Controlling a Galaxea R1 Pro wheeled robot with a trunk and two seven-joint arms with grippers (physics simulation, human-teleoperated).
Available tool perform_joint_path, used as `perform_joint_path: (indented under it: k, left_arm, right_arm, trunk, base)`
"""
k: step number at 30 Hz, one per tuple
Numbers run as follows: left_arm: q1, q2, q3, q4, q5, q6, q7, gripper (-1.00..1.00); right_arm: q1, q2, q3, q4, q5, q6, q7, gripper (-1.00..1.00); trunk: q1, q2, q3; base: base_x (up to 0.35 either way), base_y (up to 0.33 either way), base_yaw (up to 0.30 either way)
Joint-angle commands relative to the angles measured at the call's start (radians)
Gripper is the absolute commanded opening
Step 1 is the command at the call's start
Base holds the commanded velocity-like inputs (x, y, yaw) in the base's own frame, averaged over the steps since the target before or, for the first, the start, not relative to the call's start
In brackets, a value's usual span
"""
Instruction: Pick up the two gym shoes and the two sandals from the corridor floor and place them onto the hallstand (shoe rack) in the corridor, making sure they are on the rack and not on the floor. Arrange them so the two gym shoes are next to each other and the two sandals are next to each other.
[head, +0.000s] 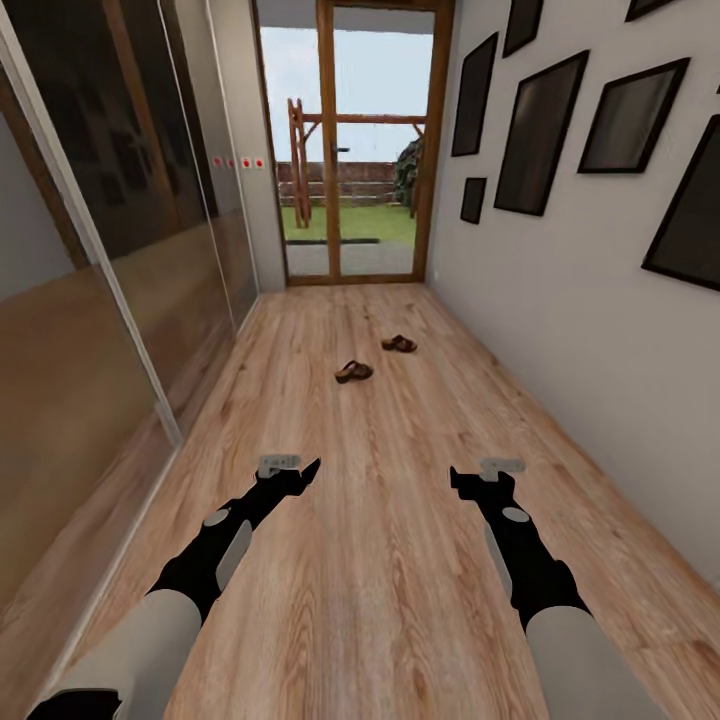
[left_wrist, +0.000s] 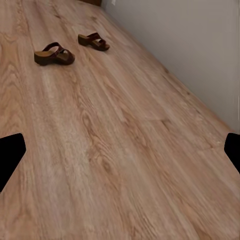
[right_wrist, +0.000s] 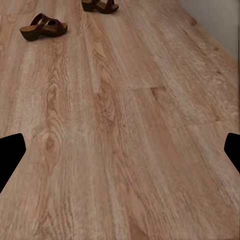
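Evidently still approaching: both sandals (head: 353, 372) (head: 399, 344) lie far ahead on the corridor floor (head: 400, 560), while left gripper (head: 300, 470) and right gripper (head: 462, 480), seemingly spread and empty, need driving closer.

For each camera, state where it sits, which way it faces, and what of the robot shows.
Head view: on the head, facing down the corridor floor toward the glass door; both arms, left tool, right tool.
Left wrist view: near the left tool, looking low along the floor; dark fingertips at the edges.
Right wrist view: likewise; fingertips.
All share the two sandals.
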Motion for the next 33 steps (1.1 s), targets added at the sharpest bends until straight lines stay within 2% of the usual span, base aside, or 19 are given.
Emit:
perform_joint_path:
  k: [1,25,33]
  left_arm:
    - [0.0,0.0,0.003,0.001,0.006,0.0,-0.006,1.0]
    - [0.0,0.0,0.004,0.001,0.006,0.0,-0.006,1.0]
    - [0.0,0.001,0.004,0.001,0.006,0.0,-0.006,1.0]
  right_arm:
    - [-0.001,0.001,-0.003,-0.002,0.01,0.005,0.0,1.0]
    - [-0.001,0.001,-0.003,-0.002,0.01,0.005,0.0,1.0]
    - [-0.001,0.001,-0.004,0.0,0.01,0.004,0.0,1.0]
  trunk:
    - [0.0,0.0,-0.001]
    - [0.0,0.0,-0.001]
    - [0.0,0.0,-0.001]
  base:
    - [0.347,0.09,-0.223]
    - [0.347,0.078,-0.271]
    - [0.347,0.073,-0.068]
